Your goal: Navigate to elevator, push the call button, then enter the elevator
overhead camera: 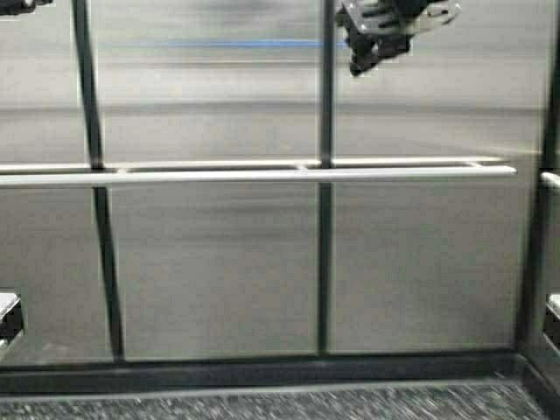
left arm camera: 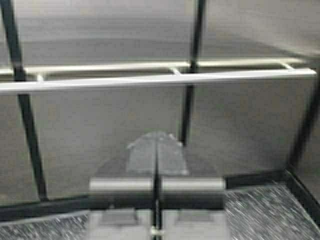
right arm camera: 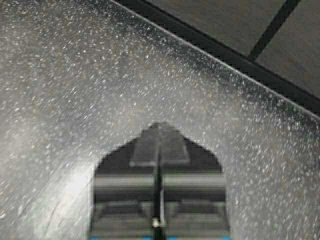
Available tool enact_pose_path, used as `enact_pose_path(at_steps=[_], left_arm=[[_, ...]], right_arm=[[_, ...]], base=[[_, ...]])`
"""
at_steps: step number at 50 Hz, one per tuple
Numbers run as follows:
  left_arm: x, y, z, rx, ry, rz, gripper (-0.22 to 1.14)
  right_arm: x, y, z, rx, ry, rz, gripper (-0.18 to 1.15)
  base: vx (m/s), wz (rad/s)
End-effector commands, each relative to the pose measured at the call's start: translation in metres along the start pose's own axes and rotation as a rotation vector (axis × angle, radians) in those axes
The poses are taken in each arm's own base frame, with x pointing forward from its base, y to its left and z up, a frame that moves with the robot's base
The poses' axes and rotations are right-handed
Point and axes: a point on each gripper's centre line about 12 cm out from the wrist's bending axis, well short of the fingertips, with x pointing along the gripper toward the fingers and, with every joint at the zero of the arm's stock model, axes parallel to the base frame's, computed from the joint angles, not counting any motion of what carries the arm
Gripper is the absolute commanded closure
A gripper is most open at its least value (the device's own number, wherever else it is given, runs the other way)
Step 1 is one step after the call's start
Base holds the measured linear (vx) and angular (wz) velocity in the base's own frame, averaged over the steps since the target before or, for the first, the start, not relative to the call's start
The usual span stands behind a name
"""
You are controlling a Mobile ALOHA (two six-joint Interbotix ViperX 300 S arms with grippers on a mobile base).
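I am inside the elevator, facing its steel-panelled back wall [overhead camera: 210, 262], which has dark vertical seams. A tubular handrail [overhead camera: 262, 175] runs across it at mid height. The wall [left arm camera: 100, 130] and handrail [left arm camera: 150, 80] also show in the left wrist view. The call button and the sliding doors are out of view. My left gripper [left arm camera: 156, 136] is shut and empty, pointing at the wall below the rail. My right gripper [overhead camera: 367, 52] hangs at the top of the high view. In its wrist view it [right arm camera: 160, 126] is shut and empty above the speckled floor [right arm camera: 75, 75].
Dark speckled floor [overhead camera: 262, 404] meets a black baseboard [overhead camera: 262, 369] close ahead. The right side wall [overhead camera: 549, 131] forms a corner with its own short rail [overhead camera: 551, 180]. Small metal parts show at the left edge [overhead camera: 7, 317] and right edge [overhead camera: 553, 308] of the high view.
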Motion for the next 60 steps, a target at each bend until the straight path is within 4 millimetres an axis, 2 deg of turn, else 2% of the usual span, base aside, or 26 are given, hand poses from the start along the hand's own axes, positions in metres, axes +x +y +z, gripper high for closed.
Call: enact_pose_path(at_steps=[1, 11, 17, 29, 45, 60], left_arm=[[0.0, -0.001, 0.012, -0.012, -0.043, -0.004, 0.89], [-0.001, -0.001, 0.014, -0.019, -0.055, -0.004, 0.89], [-0.002, -0.001, 0.014, -0.035, -0.06, -0.006, 0.89], [-0.012, -0.001, 0.014, -0.067, -0.087, -0.01, 0.89], [-0.017, -0.002, 0.02, -0.077, -0.118, -0.013, 0.89], [-0.017, -0.001, 0.015, -0.075, -0.101, -0.01, 0.89]], right_arm=[[-0.006, -0.001, 0.012, -0.004, -0.043, -0.003, 0.91], [-0.005, 0.0, 0.009, -0.004, -0.037, -0.002, 0.91], [-0.003, 0.002, -0.005, -0.016, -0.001, 0.004, 0.91], [0.009, 0.005, -0.02, -0.026, 0.051, 0.013, 0.91], [0.006, 0.008, -0.01, -0.027, 0.02, 0.019, 0.91], [-0.02, 0.006, 0.009, 0.062, -0.101, 0.014, 0.91]], base=[[0.37, 0.13], [0.34, 0.14], [0.31, 0.25], [0.29, 0.28], [0.19, 0.39], [0.12, 0.56]])
